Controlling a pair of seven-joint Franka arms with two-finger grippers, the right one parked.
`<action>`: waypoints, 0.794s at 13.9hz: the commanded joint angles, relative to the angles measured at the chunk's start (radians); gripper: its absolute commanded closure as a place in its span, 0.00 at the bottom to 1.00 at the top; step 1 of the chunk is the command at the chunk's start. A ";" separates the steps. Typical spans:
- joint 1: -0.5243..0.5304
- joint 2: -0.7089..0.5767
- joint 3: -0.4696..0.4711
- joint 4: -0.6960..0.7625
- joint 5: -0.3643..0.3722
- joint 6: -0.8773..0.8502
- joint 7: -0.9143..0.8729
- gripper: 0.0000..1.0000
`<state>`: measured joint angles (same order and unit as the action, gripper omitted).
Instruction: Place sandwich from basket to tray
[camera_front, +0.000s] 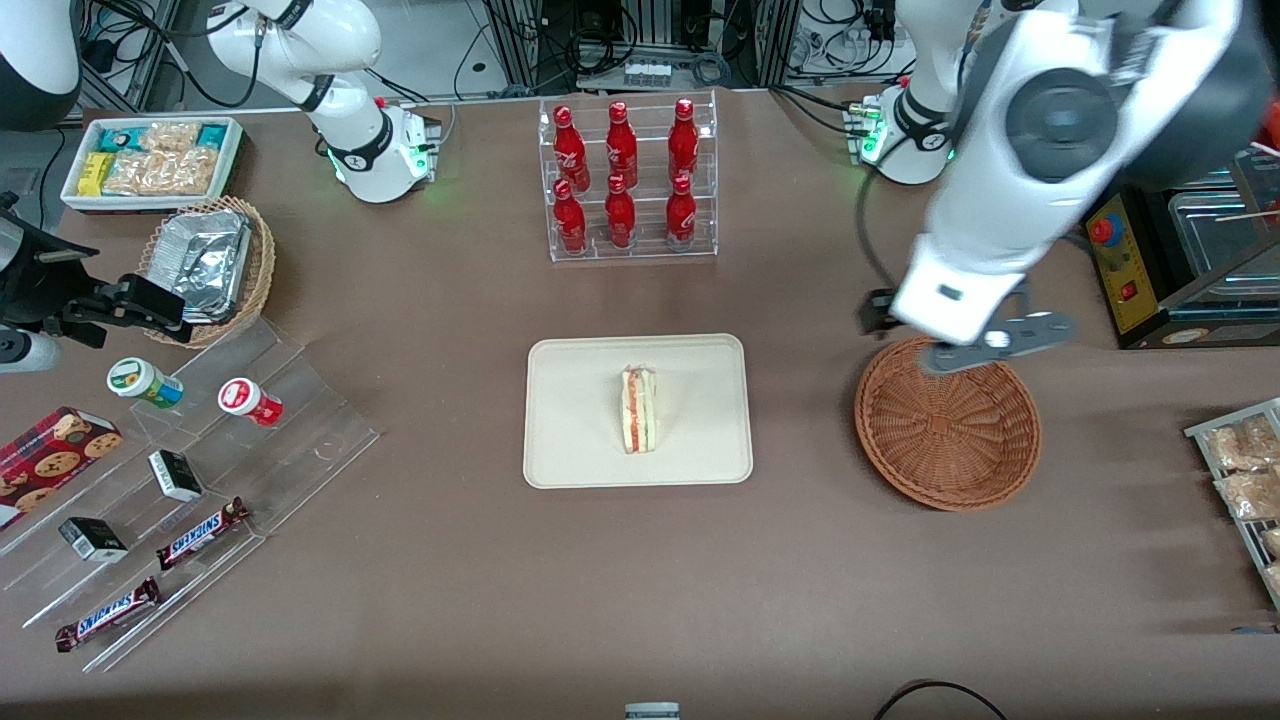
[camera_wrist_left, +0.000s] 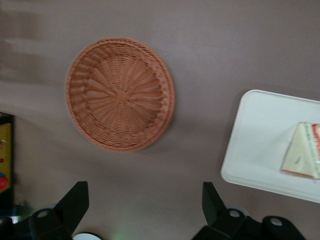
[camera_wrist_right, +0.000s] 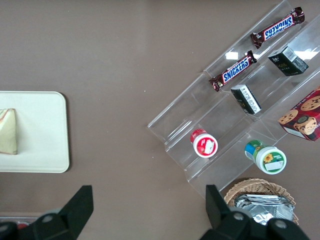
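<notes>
Reddish-brown woven wicker basket (camera_wrist_left: 120, 94) sits empty beneath the gripper (camera_wrist_left: 145, 202), fingers wide, holding nothing; the clear-wrapped triangular sandwich (camera_front: 640, 408) lies on the cream-white tray (camera_front: 570, 420) nearby, apparently delivered.

Front view: high, steep downward look over whole desk (camera_front: 450, 600), facing both arms. Left wrist view: gripper (camera_wrist_left: 145, 202) raised, fingers (camera_wrist_left: 75, 200) spread wide, looking straight down on basket (camera_wrist_left: 120, 95) and tray (camera_wrist_left: 260, 145) edge. Right wrist view: down on tray's other end. All three share tray with sandwich (camera_front: 640, 408).
</notes>
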<state>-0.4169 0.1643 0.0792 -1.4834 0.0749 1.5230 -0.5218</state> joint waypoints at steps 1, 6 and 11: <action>-0.013 -0.037 0.101 -0.031 -0.049 -0.013 0.151 0.00; 0.211 -0.071 0.050 -0.029 -0.083 -0.038 0.356 0.00; 0.527 -0.106 -0.217 -0.073 -0.070 -0.043 0.447 0.00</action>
<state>0.0475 0.1048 -0.0748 -1.5024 0.0065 1.4804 -0.0930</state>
